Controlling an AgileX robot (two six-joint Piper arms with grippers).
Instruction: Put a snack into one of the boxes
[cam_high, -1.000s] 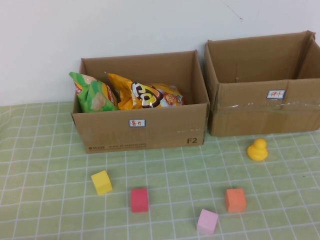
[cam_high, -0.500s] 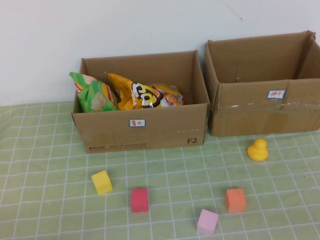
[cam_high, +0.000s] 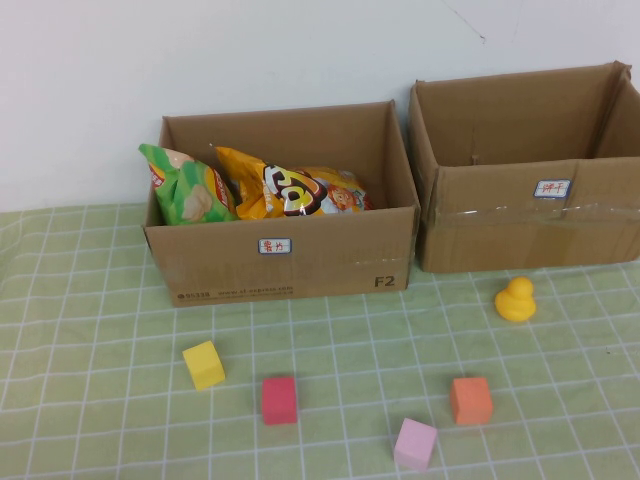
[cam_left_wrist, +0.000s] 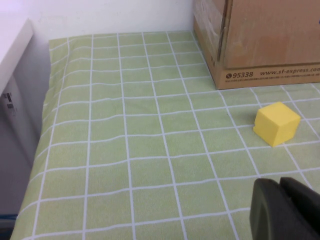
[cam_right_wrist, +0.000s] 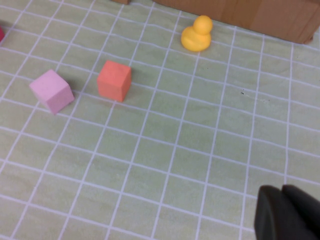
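Note:
Two brown cardboard boxes stand at the back of the green checked cloth. The left box (cam_high: 330, 250) holds a green chip bag (cam_high: 186, 190) and a yellow snack bag (cam_high: 292, 190). The wider right box (cam_high: 480, 235), taped across its front, shows no snack inside. Neither arm appears in the high view. My left gripper (cam_left_wrist: 280, 191) is shut and empty, high over the cloth, short of a yellow cube (cam_left_wrist: 276, 122) and the left box's corner (cam_left_wrist: 260, 45). My right gripper (cam_right_wrist: 282, 194) is shut and empty above bare cloth, well back from the right box (cam_right_wrist: 250, 12).
Loose on the cloth in front of the boxes: a yellow cube (cam_high: 203, 364), a red cube (cam_high: 279, 399), a pink cube (cam_high: 415, 443), an orange cube (cam_high: 470, 400) and a yellow duck (cam_high: 515, 299). The cloth's left edge (cam_left_wrist: 35, 165) drops off beside a white surface.

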